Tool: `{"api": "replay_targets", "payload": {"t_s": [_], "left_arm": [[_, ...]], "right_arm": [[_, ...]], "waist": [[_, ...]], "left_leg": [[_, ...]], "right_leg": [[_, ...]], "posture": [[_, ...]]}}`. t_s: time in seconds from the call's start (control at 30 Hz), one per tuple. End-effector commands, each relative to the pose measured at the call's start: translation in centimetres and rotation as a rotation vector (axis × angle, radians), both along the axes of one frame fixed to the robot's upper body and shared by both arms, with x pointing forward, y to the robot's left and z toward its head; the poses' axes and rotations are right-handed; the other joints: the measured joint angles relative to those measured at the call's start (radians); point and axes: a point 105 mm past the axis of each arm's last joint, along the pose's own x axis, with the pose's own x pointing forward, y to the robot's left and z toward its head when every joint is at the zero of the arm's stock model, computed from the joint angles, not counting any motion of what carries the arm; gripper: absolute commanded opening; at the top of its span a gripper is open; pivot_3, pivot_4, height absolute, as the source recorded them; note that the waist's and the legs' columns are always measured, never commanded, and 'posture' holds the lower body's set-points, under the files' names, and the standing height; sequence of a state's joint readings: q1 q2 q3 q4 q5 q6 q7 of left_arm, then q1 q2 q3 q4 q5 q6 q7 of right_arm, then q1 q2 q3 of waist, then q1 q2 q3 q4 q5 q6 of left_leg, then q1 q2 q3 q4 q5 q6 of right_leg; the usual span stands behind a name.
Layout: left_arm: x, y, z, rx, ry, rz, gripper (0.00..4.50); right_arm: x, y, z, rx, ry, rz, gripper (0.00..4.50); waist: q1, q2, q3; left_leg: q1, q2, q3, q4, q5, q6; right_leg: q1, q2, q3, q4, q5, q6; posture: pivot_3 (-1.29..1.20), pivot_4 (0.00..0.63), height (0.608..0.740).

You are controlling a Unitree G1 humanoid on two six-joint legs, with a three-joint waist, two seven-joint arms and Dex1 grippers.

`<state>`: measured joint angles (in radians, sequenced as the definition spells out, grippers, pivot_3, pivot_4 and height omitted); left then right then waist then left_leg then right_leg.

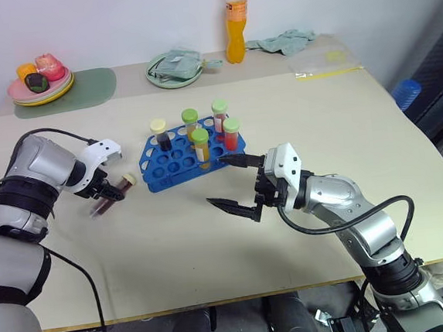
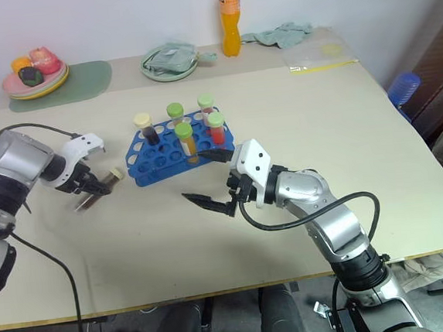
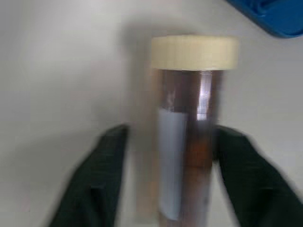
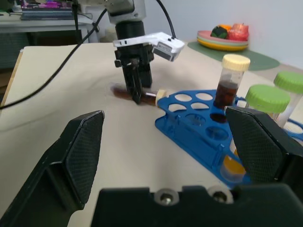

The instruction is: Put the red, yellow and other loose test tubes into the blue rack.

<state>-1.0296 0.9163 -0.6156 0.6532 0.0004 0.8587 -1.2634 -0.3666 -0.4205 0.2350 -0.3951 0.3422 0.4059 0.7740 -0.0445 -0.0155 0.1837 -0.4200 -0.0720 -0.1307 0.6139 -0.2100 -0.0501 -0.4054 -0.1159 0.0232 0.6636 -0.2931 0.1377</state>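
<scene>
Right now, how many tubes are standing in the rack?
5 in the blue rack: cream-capped dark tube at its left end, three green-capped tubes toward the back and right, one green-capped yellow tube in front. None seems hidden.

Beige table (image 1: 213, 244), blue rack (image 1: 176, 164), maroon tube (image 1: 111, 195), green mat (image 1: 90, 88), orange bottle (image 1: 236, 26)

We can read no text, number or brand anywhere. The pale label on the clear plastic tube of dark maroon liquid with cream cap (image 3: 189, 142) looks blank. The label on the tall orange drink bottle (image 1: 235, 25), at 12 o'clock on the table, is too small to read.
</scene>
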Motion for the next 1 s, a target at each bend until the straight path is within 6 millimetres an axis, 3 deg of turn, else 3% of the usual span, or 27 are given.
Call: {"api": "replay_targets", "payload": {"t_s": [0.03, 0.07, 0.3, 0.4, 0.47, 0.53, 0.67, 0.73, 0.87, 1.0], "left_arm": [[0.3, 0.9, 1.3, 0.031, -0.021, 0.0, 2.02], [0.3, 1.3, 1.6, 0.033, -0.03, 0.011, 1.61], [0.0, 4.7, 4.8, -0.056, -0.195, 0.169, 1.61], [0.5, 4.6, 7.3, -0.162, -0.396, 0.15, 1.61], [1.1, 4.3, 10.3, -0.255, -0.648, 0.144, 1.61], [0.3, 3.9, 12.4, -0.331, -0.841, 0.128, 1.61], [-3.1, 0.9, 14.4, -0.536, -1.147, 0.048, 1.61], [-4.5, -0.8, 14.2, -0.637, -1.175, 0.035, 1.61], [-6.1, -10.8, 10.5, -0.641, -1.322, -0.078, 1.61], [-5.8, -14.0, 9.3, -0.723, -1.401, -0.008, 1.61]], "right_arm": [[-0.9, 0.3, 0.9, 0.003, -0.033, 0.038, 4.5], [-1.0, 0.3, 0.9, 0.002, -0.033, 0.04, 4.5], [-1.2, 0.2, 0.8, 0.0, -0.026, 0.043, 4.5], [-1.3, 0.1, 0.7, 0.001, -0.018, 0.048, 4.5], [-1.3, 0.2, 0.6, 0.001, -0.015, 0.052, 4.5], [-1.2, 0.2, 0.6, 0.003, -0.014, 0.052, 4.5], [-0.9, 0.0, 0.5, 0.009, -0.011, 0.036, 4.5], [-0.8, -0.1, 0.5, 0.012, -0.008, 0.026, 4.5], [0.2, -0.6, 0.3, 0.019, -0.005, -0.024, 4.5], [0.5, -0.7, 0.2, 0.02, -0.01, -0.043, 4.5]], "waist": [[0.0, 0.0, 0.0], [-0.001, 0.0, 0.0], [-0.004, -0.002, 0.001], [-0.003, -0.002, 0.001], [0.002, -0.002, 0.0], [0.003, -0.004, 0.0], [0.002, -0.004, -0.001], [0.004, -0.004, -0.001], [0.021, -0.004, -0.003], [0.034, -0.006, -0.003]], "left_leg": [[0.0, 0.0, 0.0, 0.0, 0.0, 0.0], [0.0, 0.0, 0.0, 0.0, 0.0, 0.0], [0.0, 0.0, -0.001, 0.0, 0.0, 0.0], [0.0, 0.0, -0.002, 0.0, 0.0, 0.0], [0.0, 0.001, -0.004, 0.0, 0.0, 0.0], [-0.001, 0.001, -0.006, 0.001, 0.0, 0.0], [-0.002, 0.001, -0.006, 0.002, 0.0, 0.0], [-0.003, 0.002, -0.006, 0.002, 0.0, -0.001], [-0.001, 0.001, -0.005, 0.002, 0.0, -0.001], [-0.002, -0.001, -0.002, 0.004, 0.0, -0.001]], "right_leg": [[0.0, 0.0, 0.0, 0.0, 0.0, 0.0], [0.0, 0.0, 0.0, 0.0, 0.0, 0.0], [-0.001, 0.0, 0.0, 0.001, 0.0, 0.0], [-0.001, 0.0, -0.001, 0.001, 0.0, 0.0], [-0.001, -0.001, 0.0, 0.001, 0.0, 0.0], [0.0, -0.002, -0.001, 0.0, 0.0, 0.0], [-0.001, -0.003, -0.001, 0.0, 0.0, 0.0], [-0.001, -0.003, -0.001, 0.0, 0.0, 0.0], [0.001, -0.004, 0.0, -0.001, 0.0, 0.0], [0.001, -0.002, -0.001, -0.001, 0.001, -0.001]], "posture": [[0.0, 0.15, 0.74], [0.0, 0.15, 0.74], [0.0, 0.15, 0.74], [0.0, 0.15, 0.74], [0.0, 0.15, 0.74], [0.0, 0.15, 0.74], [0.0, 0.15, 0.74], [0.0, 0.15, 0.74], [0.0, 0.15, 0.74], [0.0, 0.15, 0.74]]}}
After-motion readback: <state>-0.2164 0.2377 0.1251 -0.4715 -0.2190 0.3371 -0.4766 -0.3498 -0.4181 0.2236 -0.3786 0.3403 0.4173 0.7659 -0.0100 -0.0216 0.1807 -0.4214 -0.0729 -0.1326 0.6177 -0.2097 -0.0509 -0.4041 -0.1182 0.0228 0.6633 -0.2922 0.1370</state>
